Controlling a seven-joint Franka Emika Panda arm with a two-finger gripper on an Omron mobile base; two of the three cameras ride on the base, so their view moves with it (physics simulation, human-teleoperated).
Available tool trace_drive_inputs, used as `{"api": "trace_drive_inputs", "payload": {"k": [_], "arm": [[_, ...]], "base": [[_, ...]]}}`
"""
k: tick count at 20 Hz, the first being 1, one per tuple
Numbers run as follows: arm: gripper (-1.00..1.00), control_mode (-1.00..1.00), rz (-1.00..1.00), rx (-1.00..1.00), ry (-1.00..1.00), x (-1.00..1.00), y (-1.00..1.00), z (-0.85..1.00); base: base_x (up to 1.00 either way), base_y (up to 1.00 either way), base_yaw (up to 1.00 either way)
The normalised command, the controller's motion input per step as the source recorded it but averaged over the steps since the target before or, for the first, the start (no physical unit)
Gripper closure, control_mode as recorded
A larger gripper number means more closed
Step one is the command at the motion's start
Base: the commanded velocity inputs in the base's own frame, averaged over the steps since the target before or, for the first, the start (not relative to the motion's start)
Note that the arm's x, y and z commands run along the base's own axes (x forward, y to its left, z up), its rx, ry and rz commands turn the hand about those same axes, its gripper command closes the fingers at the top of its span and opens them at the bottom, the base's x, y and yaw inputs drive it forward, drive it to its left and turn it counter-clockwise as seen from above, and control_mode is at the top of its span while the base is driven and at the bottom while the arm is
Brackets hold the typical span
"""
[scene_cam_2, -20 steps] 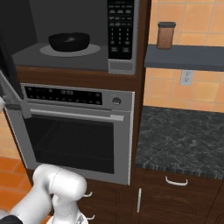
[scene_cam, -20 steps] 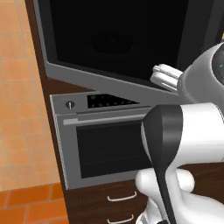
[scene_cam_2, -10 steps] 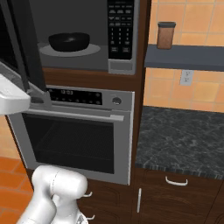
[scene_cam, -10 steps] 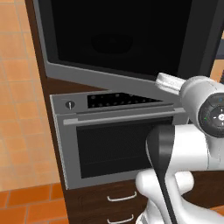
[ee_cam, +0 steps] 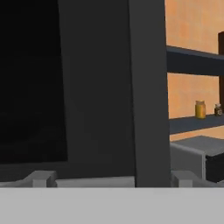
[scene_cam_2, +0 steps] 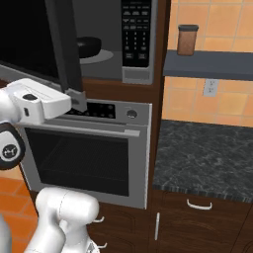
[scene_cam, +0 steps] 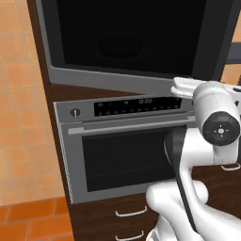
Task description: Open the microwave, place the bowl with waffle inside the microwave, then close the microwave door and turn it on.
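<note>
my gripper (ee_cam: 109, 181) is spread fully wide and holds nothing, pressed up to the free edge of the microwave door (scene_cam_2: 63, 47); that door runs upright right ahead, half-swung, the bowl (scene_cam_2: 89, 45) already inside the microwave (scene_cam_2: 136, 74) beyond it.

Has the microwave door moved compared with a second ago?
Yes. In the right base view the microwave door has swung rightward toward the keypad, now covering most of the bowl.

A dark grey wall shelf (scene_cam_2: 207, 65) carries one brown jar with a dark lid (scene_cam_2: 187, 39). Inside the microwave (scene_cam_2: 123, 44), the turntable (scene_cam_2: 101, 56) carries the black bowl (scene_cam_2: 89, 45). The speckled dark counter (scene_cam_2: 202, 158) sits below the shelf.
</note>
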Motion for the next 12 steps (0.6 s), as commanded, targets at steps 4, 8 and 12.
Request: {"api": "trace_drive_inputs", "payload": {"k": [4, 8, 12], "arm": [[-1.00, -1.00, 0.00, -0.03, -0.01, 0.67, -0.15, 0.00], [-1.00, -1.00, 0.00, 0.00, 0.00, 0.74, -0.19, 0.00], [-1.00, -1.00, 0.00, 0.00, 0.00, 0.85, -0.10, 0.00]], "base": [[0.00, 0.00, 0.00], [0.00, 0.00, 0.00], [0.00, 0.00, 0.00]]}}
